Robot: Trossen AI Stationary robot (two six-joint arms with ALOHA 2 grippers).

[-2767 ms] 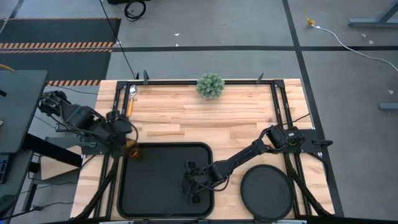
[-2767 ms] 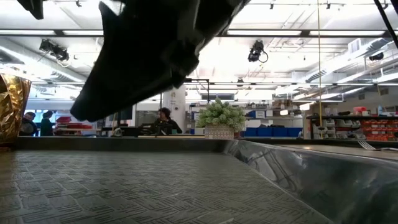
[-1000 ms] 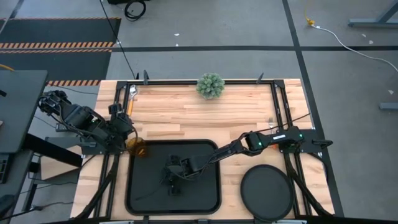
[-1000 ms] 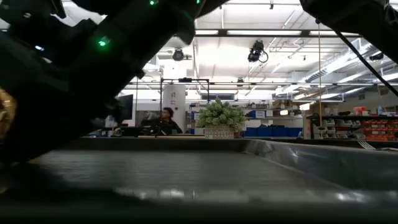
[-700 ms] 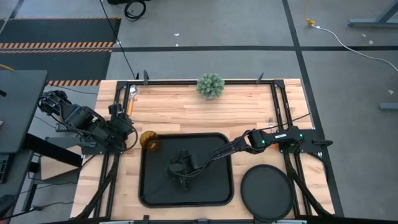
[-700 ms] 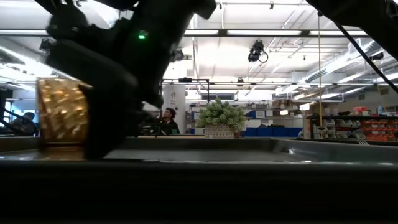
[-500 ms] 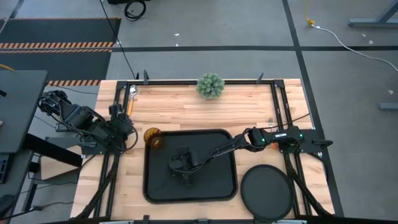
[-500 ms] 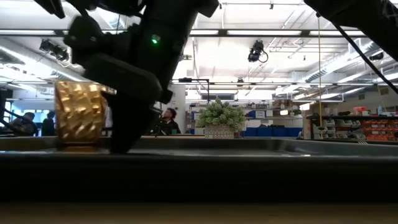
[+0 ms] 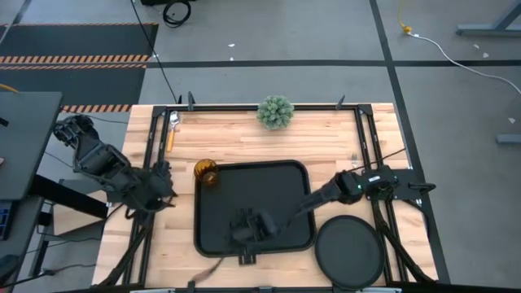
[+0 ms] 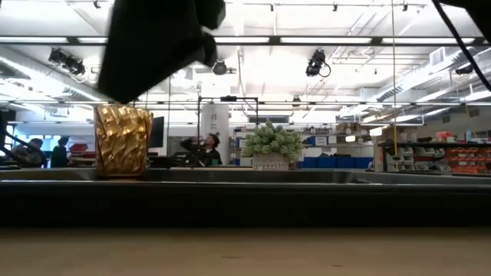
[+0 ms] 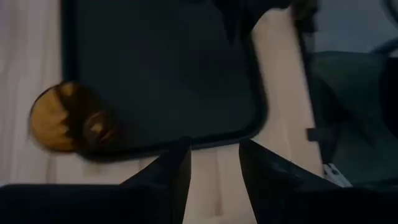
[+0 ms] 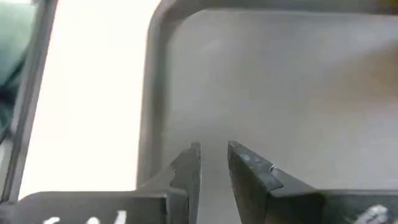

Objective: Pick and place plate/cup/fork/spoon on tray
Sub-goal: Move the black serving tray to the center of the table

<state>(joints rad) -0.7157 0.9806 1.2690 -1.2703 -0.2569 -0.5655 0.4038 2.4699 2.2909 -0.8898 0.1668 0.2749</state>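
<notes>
Light wooden table (image 9: 244, 146), black frame rails along its edges; grey floor around it. Small green plant (image 9: 275, 111) at the far edge. Beyond: shelving, ceiling lights, a person seated.

Tray (image 9: 244, 191) near mid-table, long axis across it, slightly skewed. Cup (image 9: 205, 173) upright, touching its far-left corner. Plate (image 9: 350, 254) beside it on the right. Spoon (image 9: 172, 129) far left, handle toward the near side.

Right gripper (image 12: 213, 163) over the tray's near part, fingers narrowly apart, empty. Left gripper (image 11: 214, 163) at the left edge, partly apart, empty.

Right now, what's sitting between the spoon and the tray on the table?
In the high view the amber cup stands between the spoon and the tray, right at the tray's far left corner; otherwise only bare wood.
</notes>
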